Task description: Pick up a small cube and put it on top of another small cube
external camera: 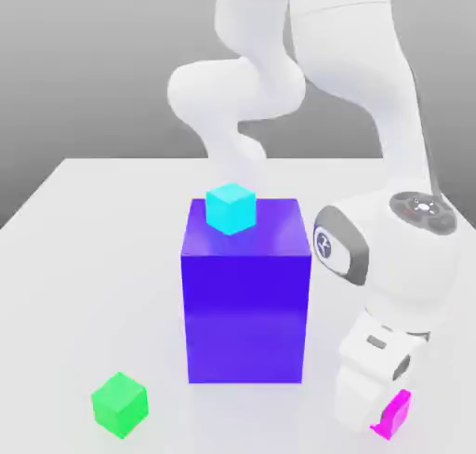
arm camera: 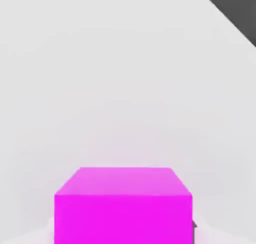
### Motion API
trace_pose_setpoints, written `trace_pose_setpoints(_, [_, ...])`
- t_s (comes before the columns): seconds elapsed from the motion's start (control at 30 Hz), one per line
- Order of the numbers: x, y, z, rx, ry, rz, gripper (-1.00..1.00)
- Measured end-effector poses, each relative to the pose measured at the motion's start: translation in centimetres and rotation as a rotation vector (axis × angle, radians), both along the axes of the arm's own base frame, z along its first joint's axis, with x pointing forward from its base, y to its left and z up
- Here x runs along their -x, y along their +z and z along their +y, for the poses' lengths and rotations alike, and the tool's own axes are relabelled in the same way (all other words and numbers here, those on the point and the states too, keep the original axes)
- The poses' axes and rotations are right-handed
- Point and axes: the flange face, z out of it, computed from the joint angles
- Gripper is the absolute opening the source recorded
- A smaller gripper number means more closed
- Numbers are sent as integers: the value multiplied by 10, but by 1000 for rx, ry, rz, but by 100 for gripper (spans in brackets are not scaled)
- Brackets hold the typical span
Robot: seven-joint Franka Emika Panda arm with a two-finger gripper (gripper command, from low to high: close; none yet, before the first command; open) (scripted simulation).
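1. The magenta cube [external camera: 394, 415] rests on the white table [external camera: 93, 210], at the exterior view's lower right.
2. The gripper [external camera: 376, 422] sits low directly at this cube; whether it is wide, narrow or holding cannot be told.
3. The green cube [external camera: 120, 403] lies well apart, past the blue block [external camera: 246, 303] bearing a cyan cube [external camera: 231, 207].

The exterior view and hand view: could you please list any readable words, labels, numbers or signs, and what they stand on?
No readable text on any cube or the table.
A small round emblem on the arm's wrist joint is too small to read.
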Motion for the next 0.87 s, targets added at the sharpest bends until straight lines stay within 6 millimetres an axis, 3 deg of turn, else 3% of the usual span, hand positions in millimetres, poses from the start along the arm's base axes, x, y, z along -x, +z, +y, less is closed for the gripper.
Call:
trace_pose_setpoints(0.17, [-1, 55, -3, 1, -13, 0, -100])
trace_pose_setpoints(0.37, [-29, 82, -136, 13, -520, -4, -100])
trace_pose_setpoints(0.57, [-16, 102, -270, 8, -1039, -3, -100])
trace_pose_setpoints(0.67, [-3, 86, -330, -1, -1282, 0, -100])
trace_pose_setpoints(0.73, [1, 62, -343, -1, -1334, 0, -100])
trace_pose_setpoints(0.77, [3, 53, -345, -1, -1343, -1, 100])
trace_pose_setpoints(0.87, [3, 53, -345, -1, -1343, -1, 100])
